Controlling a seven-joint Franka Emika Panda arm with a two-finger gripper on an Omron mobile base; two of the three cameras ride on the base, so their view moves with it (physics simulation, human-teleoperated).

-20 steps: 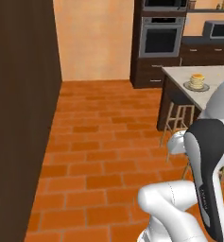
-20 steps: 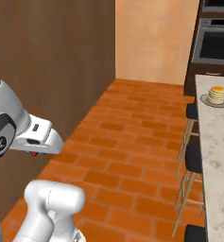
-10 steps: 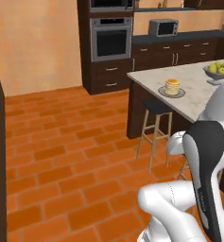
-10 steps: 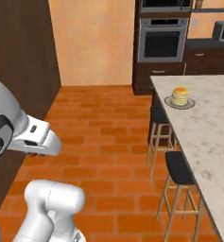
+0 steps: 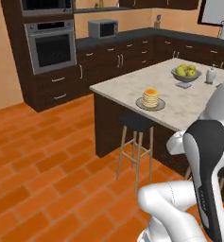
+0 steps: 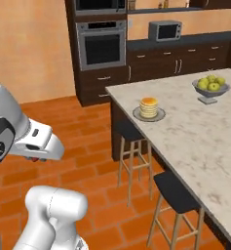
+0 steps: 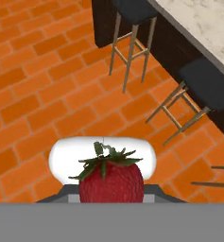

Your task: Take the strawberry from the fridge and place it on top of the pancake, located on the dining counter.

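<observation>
The strawberry (image 7: 111,182), red with a green leafy cap, sits close up in the hand view with my gripper (image 7: 111,194) shut on it, above the brick floor. In the right base view the gripper (image 6: 36,158) hangs at the left, with a speck of red under the white hand. The pancake (image 5: 151,97) (image 6: 148,106) is a golden stack on a round grey plate (image 5: 150,106) near the corner of the dining counter (image 5: 193,106) (image 6: 204,136). The gripper is well short of the counter, out over the floor. The fridge is out of view.
Black-seated stools (image 5: 136,124) (image 6: 129,131) (image 6: 178,193) stand along the counter's near side. A bowl of yellow-green fruit (image 5: 185,73) (image 6: 210,88) sits farther along the top. A wall oven (image 5: 49,45) and a microwave (image 5: 103,29) line the back wall. Open brick floor (image 5: 42,179) lies to the left.
The whole picture has swung, so the base and its cameras have turned: the dark cabinet wall has left the view and the dining counter has come closer. The grip on the strawberry is unchanged.
</observation>
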